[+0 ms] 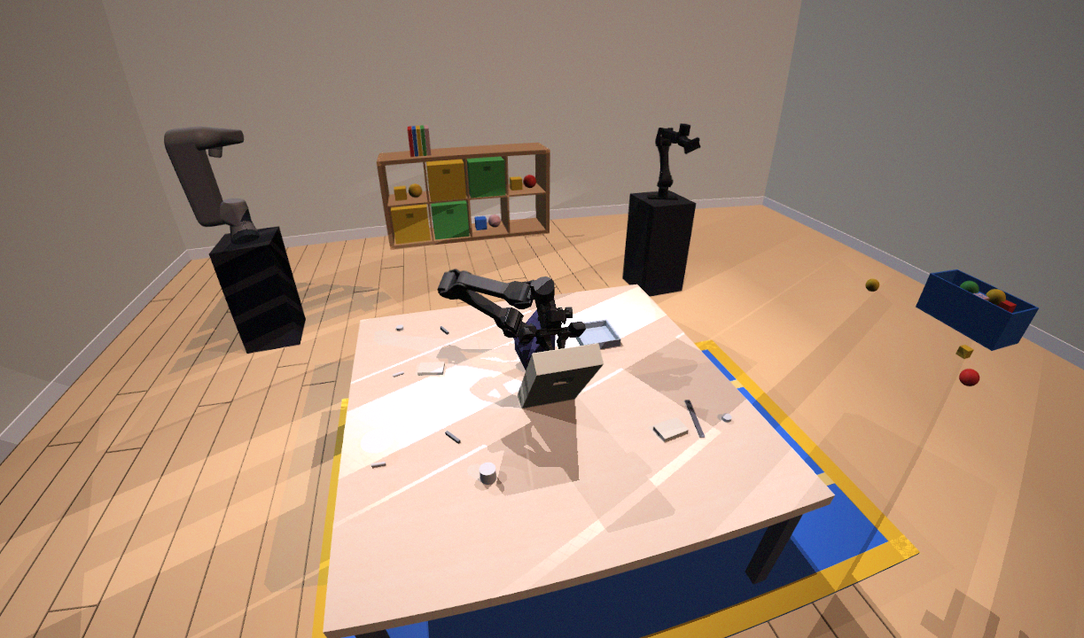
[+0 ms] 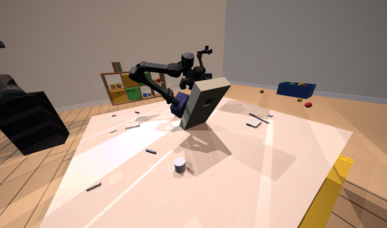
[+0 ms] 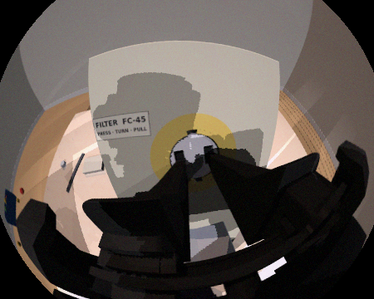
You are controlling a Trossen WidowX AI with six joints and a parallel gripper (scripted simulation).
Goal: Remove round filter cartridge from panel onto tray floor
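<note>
The round filter cartridge point(image 3: 192, 142) shows a pale grey face with two dark slots, inside a yellow ring point(image 3: 162, 154) on the tilted beige service panel point(image 1: 557, 388) point(image 2: 200, 110) point(image 3: 237, 83). Small dark notches show above and below the cartridge. My gripper point(image 3: 196, 159) is partly open with nothing clamped between its fingers. In the wrist view its two narrow tips overlap the cartridge face at the slots; whether they are inside the slots I cannot tell. The top and exterior views show the panel from behind, hiding the cartridge and the tips. The blue-grey tray point(image 1: 599, 333) lies beyond the panel.
A grey cylinder point(image 1: 488, 475) point(image 2: 179, 165) stands on the table. A white block point(image 1: 670, 429) point(image 2: 252, 123) and a dark bar point(image 1: 693, 417) point(image 2: 258, 118) lie right of the panel. Another white block point(image 1: 431, 369) point(image 2: 132, 125) lies left of it, with several small rods around.
</note>
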